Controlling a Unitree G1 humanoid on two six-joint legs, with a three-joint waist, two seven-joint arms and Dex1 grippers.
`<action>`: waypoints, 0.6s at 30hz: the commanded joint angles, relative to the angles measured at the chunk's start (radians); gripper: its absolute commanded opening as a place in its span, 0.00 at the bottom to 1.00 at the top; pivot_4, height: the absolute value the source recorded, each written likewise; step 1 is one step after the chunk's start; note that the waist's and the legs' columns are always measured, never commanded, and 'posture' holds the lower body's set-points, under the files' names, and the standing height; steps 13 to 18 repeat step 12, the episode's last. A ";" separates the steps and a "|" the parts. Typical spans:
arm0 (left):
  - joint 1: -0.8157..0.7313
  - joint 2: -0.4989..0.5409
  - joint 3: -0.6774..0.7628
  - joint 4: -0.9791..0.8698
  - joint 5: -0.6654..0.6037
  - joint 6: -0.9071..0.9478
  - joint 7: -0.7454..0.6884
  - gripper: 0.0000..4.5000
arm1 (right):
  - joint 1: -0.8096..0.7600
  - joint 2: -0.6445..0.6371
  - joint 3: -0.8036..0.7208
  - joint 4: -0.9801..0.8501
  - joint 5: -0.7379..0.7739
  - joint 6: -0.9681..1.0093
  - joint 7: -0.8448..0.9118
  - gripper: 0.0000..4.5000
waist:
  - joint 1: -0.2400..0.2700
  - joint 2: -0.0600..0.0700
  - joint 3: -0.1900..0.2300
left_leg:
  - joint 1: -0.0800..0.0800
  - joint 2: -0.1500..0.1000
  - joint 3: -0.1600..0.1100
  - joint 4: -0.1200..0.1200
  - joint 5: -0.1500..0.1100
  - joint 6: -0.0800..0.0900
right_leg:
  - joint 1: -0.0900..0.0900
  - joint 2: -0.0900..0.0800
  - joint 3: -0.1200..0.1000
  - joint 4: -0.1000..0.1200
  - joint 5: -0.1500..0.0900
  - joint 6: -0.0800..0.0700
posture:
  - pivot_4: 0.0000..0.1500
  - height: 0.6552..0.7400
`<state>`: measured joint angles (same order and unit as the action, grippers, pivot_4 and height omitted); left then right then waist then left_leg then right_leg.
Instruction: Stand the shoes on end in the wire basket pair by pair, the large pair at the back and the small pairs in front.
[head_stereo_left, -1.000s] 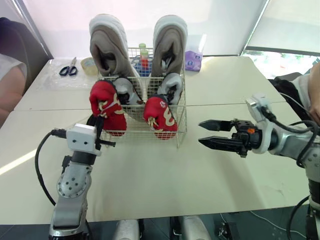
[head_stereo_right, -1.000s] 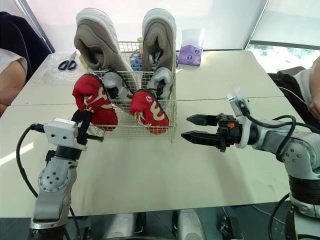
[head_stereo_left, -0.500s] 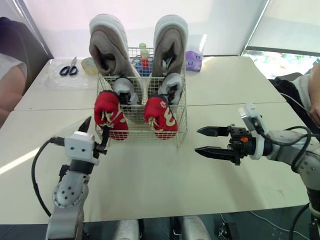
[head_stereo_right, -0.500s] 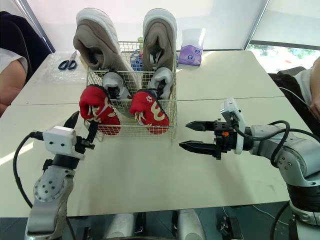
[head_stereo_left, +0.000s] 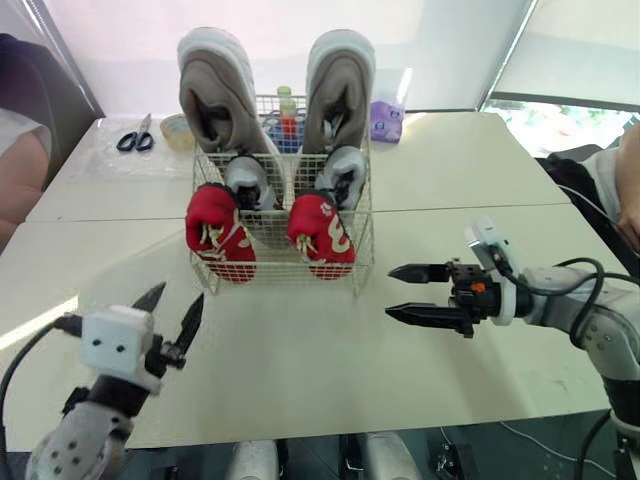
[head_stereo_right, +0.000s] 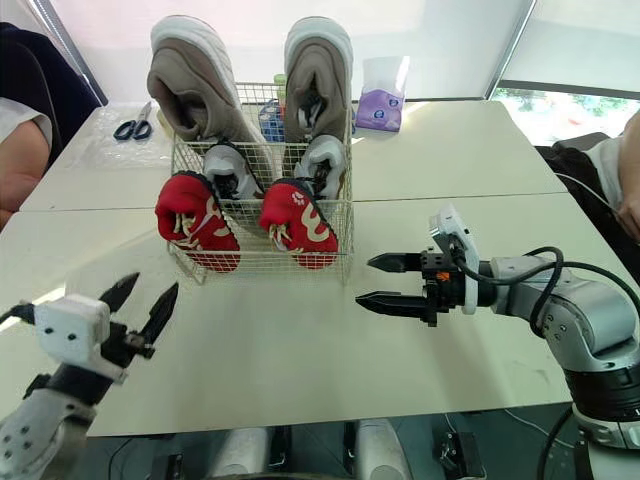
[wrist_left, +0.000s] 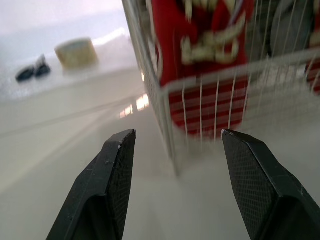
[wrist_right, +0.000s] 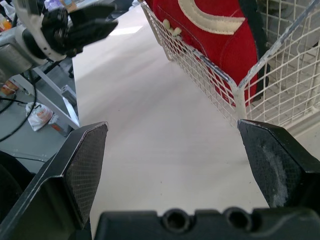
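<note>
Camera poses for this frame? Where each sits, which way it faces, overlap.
Head stereo eyes: on the head, forward and down at the basket on the table; both arms, left pincer, right pincer.
Left wrist: along its fingers at the basket's front-left corner, left red shoe.
Right wrist: along its fingers at the front-right corner, right red shoe, left pincer beyond.
Shared: both wrists see the basket front.

Silver-grey jointed arms (head_stereo_left: 590, 318), black cables (head_stereo_right: 545, 262) that looped off each, white boxy wrist blocks (head_stereo_left: 115, 340), black tapered fingers (wrist_left: 111, 175), orange mark (head_stereo_left: 477, 287) on the right gripper (head_stereo_left: 391, 291).
</note>
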<state>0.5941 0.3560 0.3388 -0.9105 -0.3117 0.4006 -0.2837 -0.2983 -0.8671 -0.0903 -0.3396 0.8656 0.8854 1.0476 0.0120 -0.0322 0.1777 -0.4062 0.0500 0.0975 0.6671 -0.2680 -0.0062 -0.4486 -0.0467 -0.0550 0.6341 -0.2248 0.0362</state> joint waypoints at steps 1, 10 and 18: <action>0.024 0.026 0.032 -0.019 -0.059 0.096 -0.023 0.62 | 0.028 -0.013 -0.017 -0.008 -0.014 -0.022 0.017 1.00 | 0.002 0.000 0.000 | 0.000 0.000 -0.001 0.000 0.000 0.000 | 0.001 0.000 0.000 -0.001 -0.001 0.001 | 1.00 1.00; -0.021 0.076 0.068 0.089 -0.226 0.193 -0.126 0.62 | 0.097 0.017 -0.015 -0.016 -0.053 -0.054 -0.005 1.00 | -0.002 0.000 0.000 | 0.000 0.000 -0.004 0.000 0.000 0.000 | 0.004 0.000 -0.003 -0.004 -0.001 0.000 | 1.00 1.00; -0.033 0.070 0.079 0.104 -0.274 0.196 -0.142 0.62 | 0.098 0.023 -0.016 -0.019 -0.055 -0.056 -0.009 1.00 | -0.001 0.000 0.000 | 0.000 0.000 -0.005 0.000 0.000 0.000 | 0.004 0.000 -0.003 -0.004 0.000 0.000 | 1.00 1.00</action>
